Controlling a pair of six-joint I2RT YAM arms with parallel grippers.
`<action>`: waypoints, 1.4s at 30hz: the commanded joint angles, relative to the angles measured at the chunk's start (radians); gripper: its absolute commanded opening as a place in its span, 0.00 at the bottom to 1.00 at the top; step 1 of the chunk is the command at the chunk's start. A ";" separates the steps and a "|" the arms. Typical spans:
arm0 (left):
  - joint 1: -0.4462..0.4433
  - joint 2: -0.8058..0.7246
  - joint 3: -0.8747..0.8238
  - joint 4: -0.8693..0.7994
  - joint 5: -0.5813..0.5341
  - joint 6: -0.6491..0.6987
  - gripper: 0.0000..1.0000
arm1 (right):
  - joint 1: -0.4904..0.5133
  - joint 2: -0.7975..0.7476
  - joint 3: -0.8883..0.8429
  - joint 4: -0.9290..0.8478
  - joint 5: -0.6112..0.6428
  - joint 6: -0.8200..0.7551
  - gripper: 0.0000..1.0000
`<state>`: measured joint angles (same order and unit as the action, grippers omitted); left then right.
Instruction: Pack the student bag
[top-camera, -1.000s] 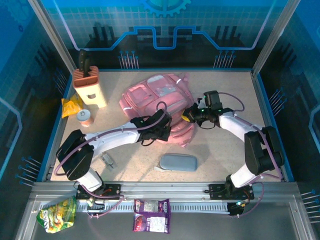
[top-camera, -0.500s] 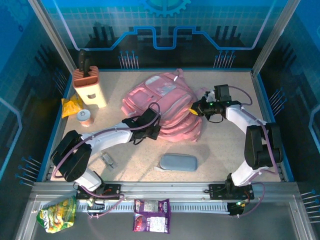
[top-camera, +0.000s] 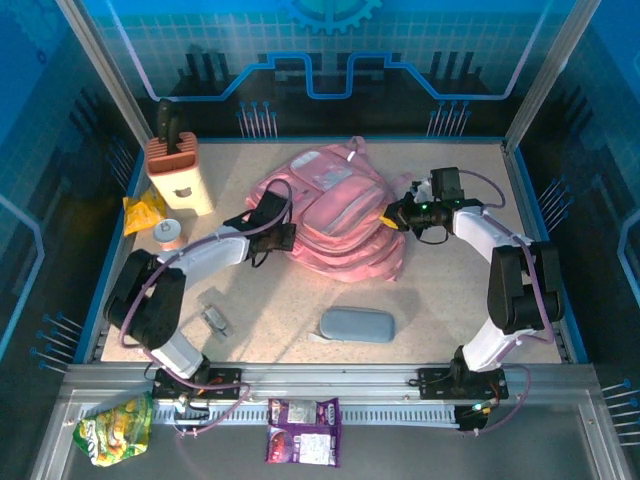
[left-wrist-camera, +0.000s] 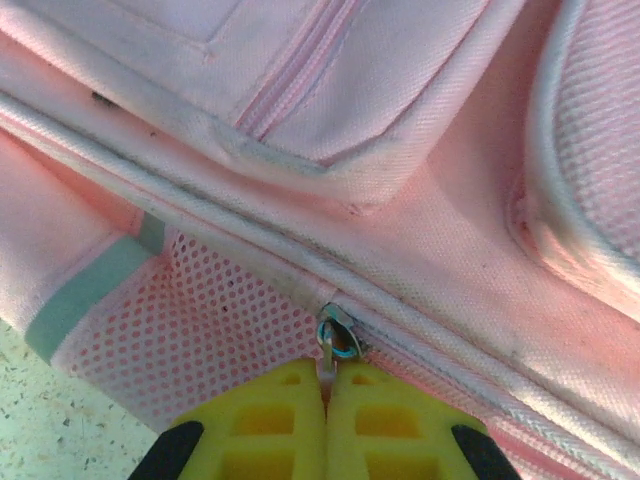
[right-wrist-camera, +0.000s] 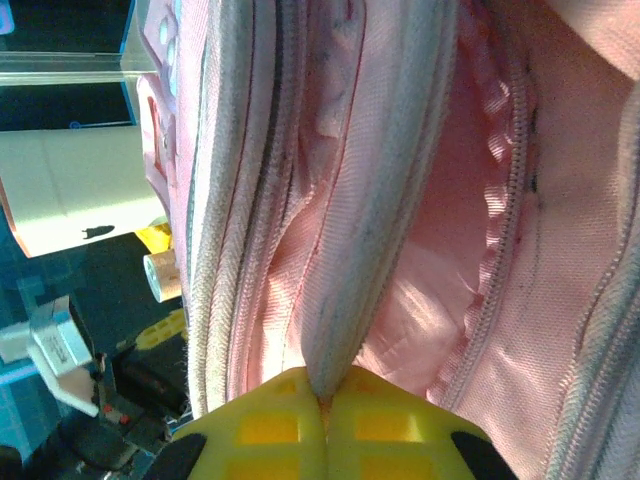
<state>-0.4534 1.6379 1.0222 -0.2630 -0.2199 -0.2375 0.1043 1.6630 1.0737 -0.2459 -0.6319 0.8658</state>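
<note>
student bag, pink, gripped at two points

item: student bag (top-camera: 335, 215), lying flat on the table (top-camera: 440, 300), towards the rear and between the two arms. left gripper (left-wrist-camera: 326, 380): fingers pressed together on the metal zip pull (left-wrist-camera: 336, 338) at the bag's left side, just beside a mesh pocket (left-wrist-camera: 220, 330). right gripper (right-wrist-camera: 325, 392): jaws closed, pinching a fold of pale trim at the edge of the bag's unzipped opening on its right side; pink lining shows inside. also on the table: grey pencil case (top-camera: 357, 324) near the front, apart from the bag; knife block (top-camera: 180, 175), small jar (top-camera: 170, 234) and yellow packet (top-camera: 143, 212) at the rear left
</note>
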 joint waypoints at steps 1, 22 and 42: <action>0.030 0.025 0.057 -0.022 0.013 -0.035 0.00 | 0.003 -0.023 0.035 0.006 0.003 -0.043 0.00; -0.307 -0.394 -0.116 -0.054 0.089 -0.527 0.99 | 0.248 -0.394 -0.138 -0.531 0.328 -0.293 0.89; -0.495 -0.470 0.060 -0.143 -0.036 -0.844 0.99 | 0.524 -0.503 -0.505 -0.395 0.341 -0.078 0.87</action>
<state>-0.9409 1.2121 1.0653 -0.3843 -0.2092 -1.0431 0.5941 1.1603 0.5858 -0.7395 -0.2428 0.7189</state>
